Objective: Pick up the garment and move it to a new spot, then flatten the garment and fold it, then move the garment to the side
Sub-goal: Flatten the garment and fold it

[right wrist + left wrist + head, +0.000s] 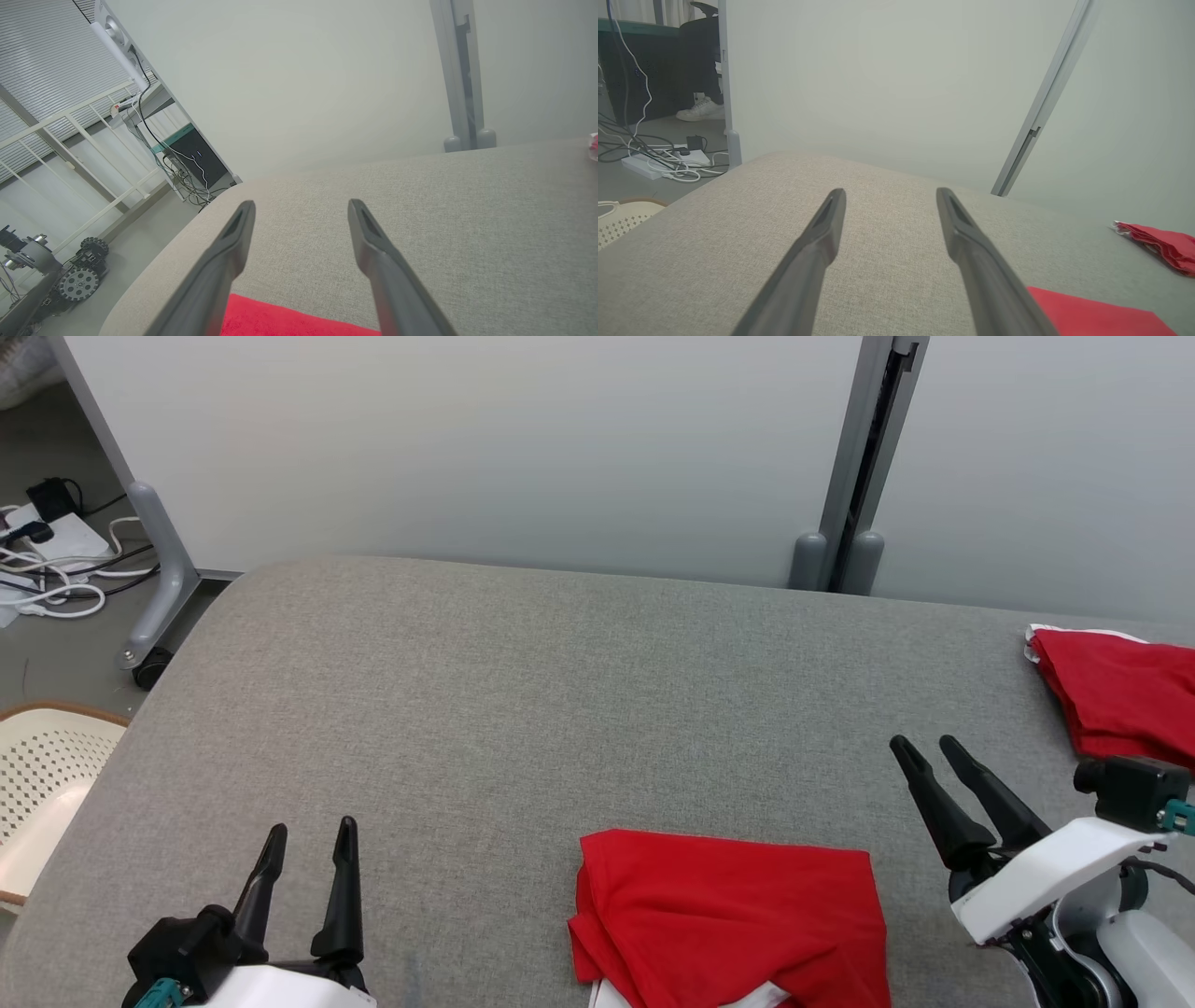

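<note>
A red garment (733, 919) with a white edge lies folded into a rough rectangle at the near middle of the grey table (523, 709). Its corner shows at the lower right in the left wrist view (1092, 315) and between the fingers at the bottom of the right wrist view (280, 322). My left gripper (313, 835) hovers open to the garment's left, apart from it. My right gripper (926, 747) stands open to the garment's right, holding nothing. Both pairs of fingers (822, 242) (373, 252) are spread over bare table.
A second red garment (1120, 700) lies folded at the table's far right edge, seen also in the left wrist view (1162, 245). Grey partition panels (523, 439) stand behind the table. A white perforated basket (42, 784) and cables (56, 569) are on the floor at left.
</note>
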